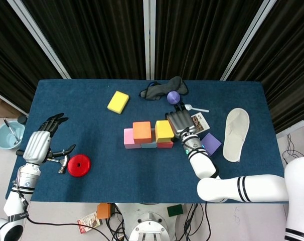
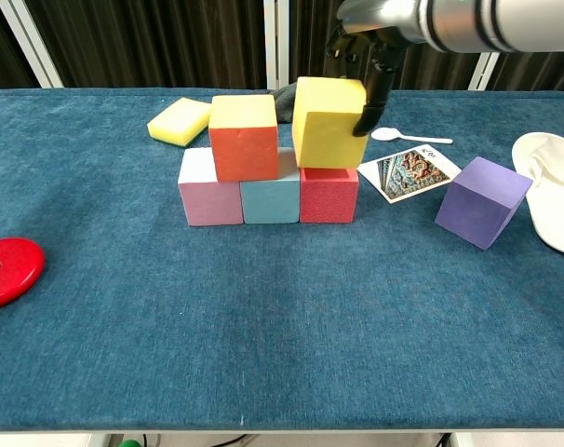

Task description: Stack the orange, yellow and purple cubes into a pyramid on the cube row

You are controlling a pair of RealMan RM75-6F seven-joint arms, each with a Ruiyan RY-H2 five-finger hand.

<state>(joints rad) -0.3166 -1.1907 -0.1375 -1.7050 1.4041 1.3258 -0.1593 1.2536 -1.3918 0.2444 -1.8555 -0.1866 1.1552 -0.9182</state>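
The table (image 2: 263,354) has a fuzzy dark blue cloth on it. Three small blocks sit side by side in a row: a pink block (image 2: 208,191), a light blue block (image 2: 270,199) and a red block (image 2: 329,195). They look soft and a bit rough, like foam, with square faces.

The orange cube (image 2: 244,138) sits flat on the row, on top of the pink and light blue blocks. Its top looks yellow from the light.

The yellow cube (image 2: 328,123) is just beside the orange one, over the red block. It sits nearly straight, with its flat front face toward the chest camera. The right hand (image 1: 179,122) holds it from the right, with dark fingers (image 2: 369,88) going down its right side.

The purple cube (image 2: 482,201) is well apart on the right, on the cloth. It is turned so one corner edge points at the chest camera. It lies near a picture card (image 2: 409,173) and a white slipper (image 2: 552,186).

The left hand (image 1: 39,144) is far off at the left edge with its fingers spread apart, holding nothing. It is near a flat red disc (image 1: 78,164) with a hole in it.
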